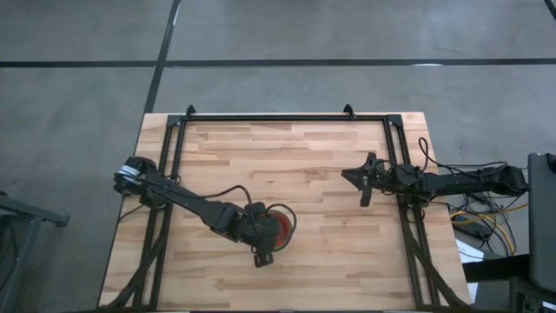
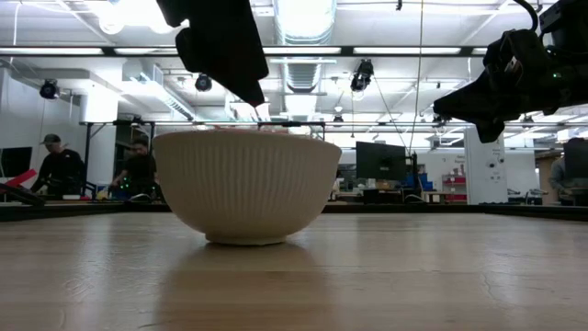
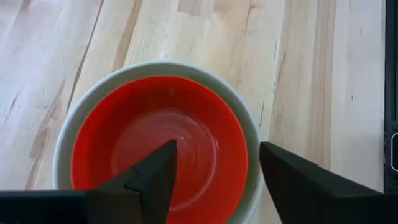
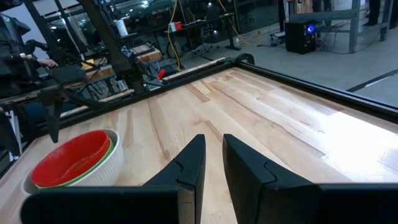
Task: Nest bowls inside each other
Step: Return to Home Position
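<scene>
Left gripper (image 3: 214, 171), fingers released wide, is hovering directly over the small red plastic bowl (image 3: 158, 140) sitting nested in the ribbed whitish-grey bowl (image 2: 246, 187) near the wooden table's (image 1: 287, 169) middle, while right gripper (image 4: 211, 158) is waiting near the right edge, fingers nearly closed, holding nothing.

Overhead, table-level and 2 wrist views (left closest) share the bowls (image 3: 155, 149).

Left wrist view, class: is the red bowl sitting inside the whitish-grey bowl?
Yes. The red bowl lies within the whitish-grey bowl, whose pale rim shows all round it.
</scene>
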Controlling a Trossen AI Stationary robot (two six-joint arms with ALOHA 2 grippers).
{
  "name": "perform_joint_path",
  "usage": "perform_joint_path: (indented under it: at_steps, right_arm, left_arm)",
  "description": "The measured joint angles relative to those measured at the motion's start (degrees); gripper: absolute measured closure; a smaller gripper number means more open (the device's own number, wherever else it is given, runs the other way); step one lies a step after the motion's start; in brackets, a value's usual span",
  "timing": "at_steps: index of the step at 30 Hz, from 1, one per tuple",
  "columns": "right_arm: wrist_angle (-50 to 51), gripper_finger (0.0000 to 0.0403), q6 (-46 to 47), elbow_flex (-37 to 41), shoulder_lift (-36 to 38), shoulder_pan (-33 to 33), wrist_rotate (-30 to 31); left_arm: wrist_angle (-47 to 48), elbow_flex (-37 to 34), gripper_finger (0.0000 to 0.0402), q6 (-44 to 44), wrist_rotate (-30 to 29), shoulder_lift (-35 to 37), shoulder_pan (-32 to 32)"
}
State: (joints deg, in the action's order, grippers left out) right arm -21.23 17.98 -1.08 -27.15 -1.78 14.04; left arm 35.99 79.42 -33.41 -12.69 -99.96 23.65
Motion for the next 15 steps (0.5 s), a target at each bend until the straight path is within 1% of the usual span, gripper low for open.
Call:
perform_joint_path:
  at_steps: [9,12,15]
  right_arm:
    - [0.0,0.0349,0.0,0.0,0.0,0.0,0.0]
    - [0.0,0.0349,0.0,0.0,0.0,0.0,0.0]
    - [0.0,0.0349,0.0,0.0,0.0,0.0,0.0]
  left_arm:
    - [0.4,0.0,0.0112,0.0,0.0,0.2,-0.6]
    - [0.8,0.2,0.0105,-1.0,-0.5,1.1,-1.1]
    - [1.8,0.8,0.0107,-3.1,-3.9,2.4,-1.4]
